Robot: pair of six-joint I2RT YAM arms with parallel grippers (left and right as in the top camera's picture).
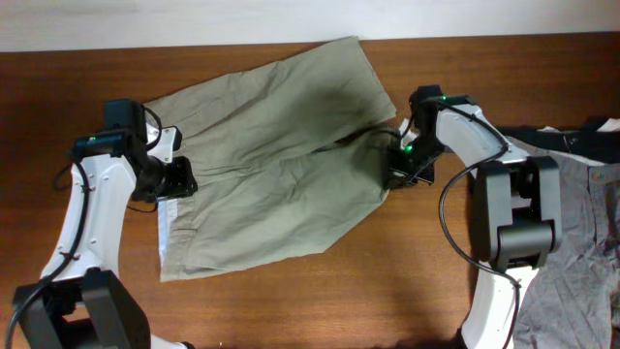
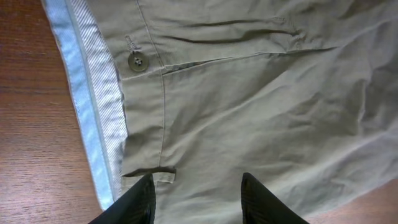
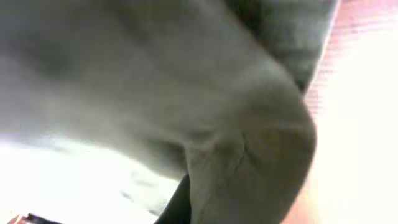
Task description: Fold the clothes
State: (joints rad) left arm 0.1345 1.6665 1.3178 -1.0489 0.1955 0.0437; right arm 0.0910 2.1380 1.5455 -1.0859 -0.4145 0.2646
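Note:
The pale khaki-olive shorts (image 1: pixel 281 155) lie spread across the table, legs to the right and waistband with light-blue lining (image 1: pixel 167 233) to the left. My left gripper (image 1: pixel 176 179) is open at the waistband edge; in the left wrist view its fingers (image 2: pixel 198 202) hover well above the fabric by a belt loop, near the button (image 2: pixel 137 61). My right gripper (image 1: pixel 407 167) is at a leg hem and is shut on the shorts; khaki cloth (image 3: pixel 249 162) fills the right wrist view and drapes over one finger. Grey trousers (image 1: pixel 581 233) and a black garment (image 1: pixel 567 141) lie at the far right.
The brown wooden table (image 1: pixel 407 281) shows around the shorts. A pale wall or surface runs along the table's far edge (image 1: pixel 194 24). The right arm's base (image 1: pixel 513 223) stands between the shorts and the pile of other clothes.

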